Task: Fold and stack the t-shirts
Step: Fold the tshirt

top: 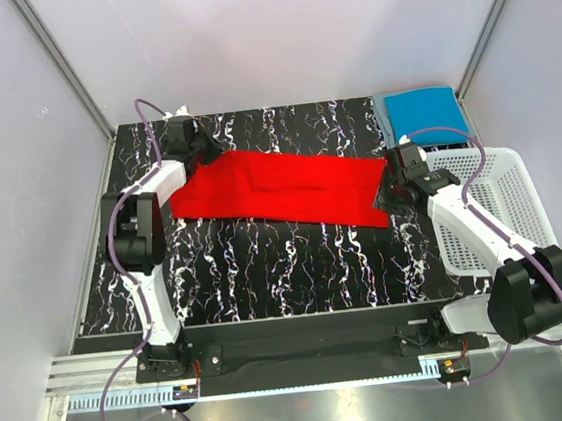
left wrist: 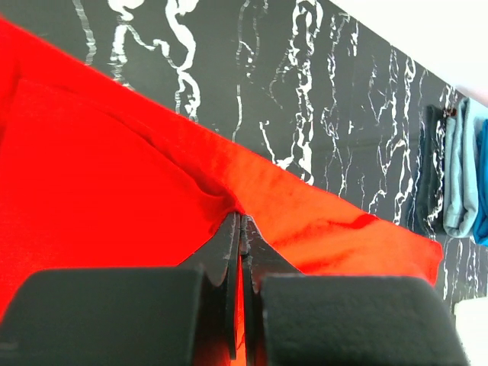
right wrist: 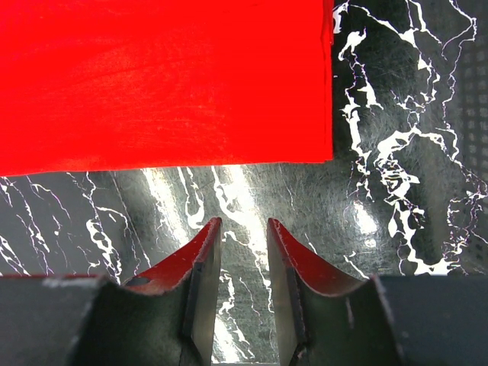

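A bright red soft cloth t-shirt (top: 279,193) lies spread across the middle of the black white-veined marble-look counter (top: 267,272), running from 9 to 3 o'clock; the left claw (left wrist: 240,223), at the shirt's 10 o'clock corner, is pinched tight on its far edge, red cloth showing between the fingers; the right claw (right wrist: 244,223) hangs at the 3 o'clock end, jaws narrowly apart with only bare counter between them, just short of the hem; a bright blue folded cloth t-shirt (top: 426,112) sits at 1 o'clock, a grey-blue cloth t-shirt (left wrist: 457,179) against it; a white plastic mesh basket (top: 502,207) stands at 3 o'clock.
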Motion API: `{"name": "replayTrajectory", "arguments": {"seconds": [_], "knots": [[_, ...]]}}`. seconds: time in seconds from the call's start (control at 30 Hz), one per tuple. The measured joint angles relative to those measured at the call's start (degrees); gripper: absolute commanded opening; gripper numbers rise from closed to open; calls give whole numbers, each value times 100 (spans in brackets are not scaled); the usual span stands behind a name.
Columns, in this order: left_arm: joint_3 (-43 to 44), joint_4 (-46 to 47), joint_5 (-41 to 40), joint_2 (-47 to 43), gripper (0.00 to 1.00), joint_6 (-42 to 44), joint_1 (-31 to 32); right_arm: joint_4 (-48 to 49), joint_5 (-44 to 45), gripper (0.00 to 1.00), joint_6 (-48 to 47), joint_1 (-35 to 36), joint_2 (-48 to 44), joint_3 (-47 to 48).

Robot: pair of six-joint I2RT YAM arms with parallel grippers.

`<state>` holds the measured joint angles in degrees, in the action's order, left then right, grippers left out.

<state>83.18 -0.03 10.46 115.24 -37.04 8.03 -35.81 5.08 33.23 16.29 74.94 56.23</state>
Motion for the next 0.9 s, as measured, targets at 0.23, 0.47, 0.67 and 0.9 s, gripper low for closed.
{"name": "replayTrajectory", "arguments": {"seconds": [0.23, 0.47, 0.67, 0.9], "knots": [[350, 103, 308, 564, 0, 24, 74, 4, -2, 38, -2, 0, 20, 0], [684, 48, 446, 861, 0, 144, 116, 20, -2, 38, -2, 0, 98, 0], [1047, -79, 623, 1117, 0, 289, 149, 20, -4, 38, -2, 0, 101, 0], [1716, -632, 778, 1609, 41, 435, 201, -9, -7, 38, 0, 0, 101, 2]]}}
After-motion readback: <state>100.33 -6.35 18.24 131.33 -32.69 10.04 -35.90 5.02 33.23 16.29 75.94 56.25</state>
